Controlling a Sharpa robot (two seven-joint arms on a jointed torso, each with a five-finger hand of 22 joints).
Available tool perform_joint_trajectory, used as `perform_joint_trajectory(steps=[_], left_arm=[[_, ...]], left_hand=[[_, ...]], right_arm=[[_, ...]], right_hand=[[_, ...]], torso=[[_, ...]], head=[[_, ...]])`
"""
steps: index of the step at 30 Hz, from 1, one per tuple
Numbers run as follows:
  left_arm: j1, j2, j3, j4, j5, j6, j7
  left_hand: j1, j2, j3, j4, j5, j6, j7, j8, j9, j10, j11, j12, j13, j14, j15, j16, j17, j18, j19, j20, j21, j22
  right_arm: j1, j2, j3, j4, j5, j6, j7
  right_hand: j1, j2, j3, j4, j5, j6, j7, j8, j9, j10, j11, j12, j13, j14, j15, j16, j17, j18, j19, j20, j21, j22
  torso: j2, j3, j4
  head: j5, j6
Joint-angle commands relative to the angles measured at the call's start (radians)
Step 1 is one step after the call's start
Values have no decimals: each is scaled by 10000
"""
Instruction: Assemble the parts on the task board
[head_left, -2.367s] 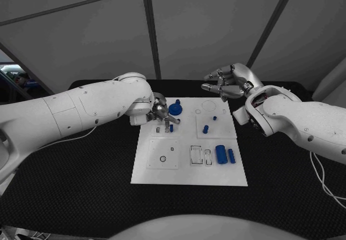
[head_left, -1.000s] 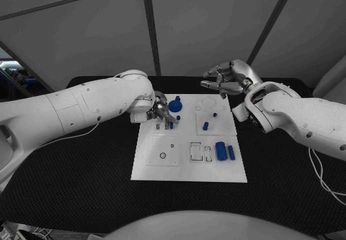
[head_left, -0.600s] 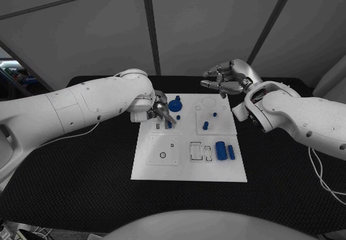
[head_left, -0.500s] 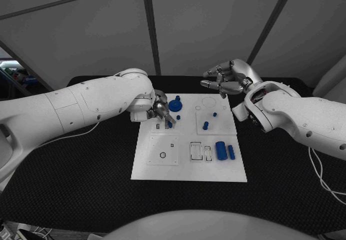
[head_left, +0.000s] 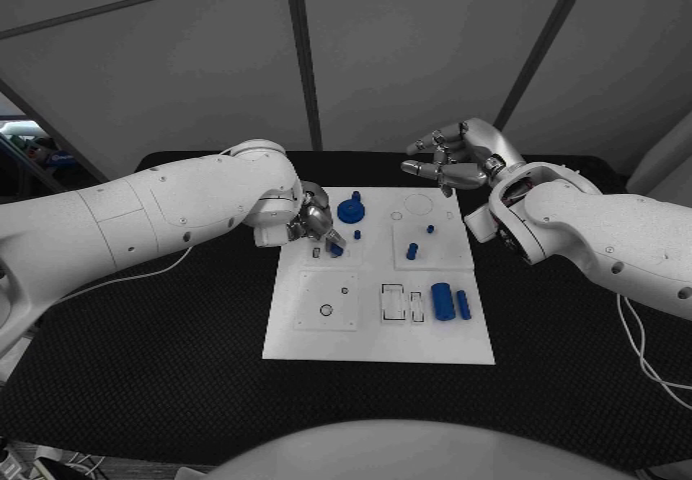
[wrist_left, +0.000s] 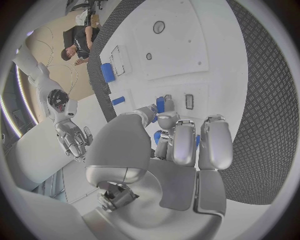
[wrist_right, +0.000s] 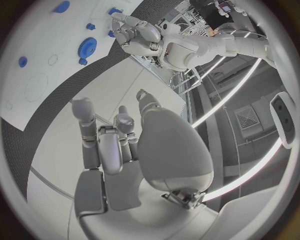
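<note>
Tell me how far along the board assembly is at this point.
Early to middle. Done-looking: a blue gear sits on the task board, and short blue pegs stand in the right block. In hand: the left robot hand works a small blue peg at the left block; whether it grips it is unclear. Left: two blue cylinders lie loose by open slots. The right robot hand is raised, holding nothing.

The left hand (head_left: 313, 222) sits over the far-left part of the task board (head_left: 378, 345), and its fingertips (wrist_left: 164, 119) cover the small blue part (wrist_left: 160, 104) there — whether they grip it or only touch it cannot be told; the right hand (head_left: 453, 160), far off the board, has curled fingers whose inner side stays hidden
</note>
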Motion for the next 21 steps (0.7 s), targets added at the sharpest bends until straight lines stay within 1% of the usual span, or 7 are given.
perform_joint_trajectory(steps=[1, 6, 11, 15, 17, 21], left_arm=[[17, -122, 8, 104, 334, -151, 112], [18, -349, 8, 272, 543, -293, 77], [17, -579, 8, 485, 601, -701, 76], [16, -659, 7, 605, 505, -932, 77], [14, -674, 6, 667, 374, -1044, 66], [-17, -679, 3, 797, -7, -1451, 49]], left_hand=[[-205, 9, 1517, -1366, -46, -70, -7, 73, 73, 50, 34, -51, -30, 354, 32, -44, 20, -57, -33, 34, -28, 16], [-348, -41, 1809, -1502, -10, -64, -11, 128, 176, 88, 24, -23, -10, 357, 26, -40, 28, -63, -13, 27, -18, 56], [-528, -186, 2253, -1759, 68, -56, -29, 246, 353, 160, 4, 6, 0, 363, 5, -32, 41, -81, 42, 9, 30, 162], [-657, -278, 2505, -1894, 145, -48, -46, 337, 469, 201, -15, -1, -28, 367, -10, -27, 49, -92, 77, -5, 61, 227], [-714, -310, 2601, -1941, 175, -46, -53, 375, 516, 207, -22, -29, -69, 367, -16, -27, 51, -96, 88, -11, 71, 249], [-789, -342, 2708, -1990, 211, -47, -62, 418, 571, 222, -30, -49, -105, 368, -23, -26, 54, -100, 99, -17, 80, 273]], right_arm=[[16, 11, 8, -4, -18, 82, 6], [15, 15, 8, -30, -18, 82, 5], [14, 16, 8, -58, -18, 83, 10], [14, 15, 8, -66, -18, 89, 10], [14, 16, 8, -68, -18, 95, 10], [14, 8, 8, -68, -18, 103, 5]], right_hand=[[12, 101, -56, -2, 30, -6, -6, 48, -15, -75, -1, -50, -3, 409, -72, -26, 371, 108, -67, -8, -74, -20], [16, 106, -56, -3, 34, -7, -6, 51, -16, -75, -1, -51, -5, 408, -73, -32, 363, 110, -69, -9, -84, -33], [16, 106, -56, -3, 34, -7, -6, 51, -16, -75, -1, -51, -5, 408, -73, -32, 363, 110, -69, -9, -84, -33], [16, 106, -56, -3, 34, -7, -6, 51, -16, -75, -1, -51, -5, 408, -73, -32, 363, 110, -69, -9, -84, -33], [16, 106, -56, -3, 34, -7, -6, 51, -16, -75, -1, -51, -5, 408, -73, -32, 363, 110, -69, -9, -84, -33], [16, 106, -56, -3, 34, -7, -6, 51, -16, -75, -1, -51, -5, 408, -73, -32, 363, 110, -69, -9, -84, -33]], torso=[[-6, 1, 5], [-11, 6, 6], [-4, -2, -5], [-2, 4, -2], [4, 8, -14], [16, 3, -20]], head=[[20, -2], [54, -4], [84, 5], [86, 5], [96, 6], [107, -2]])
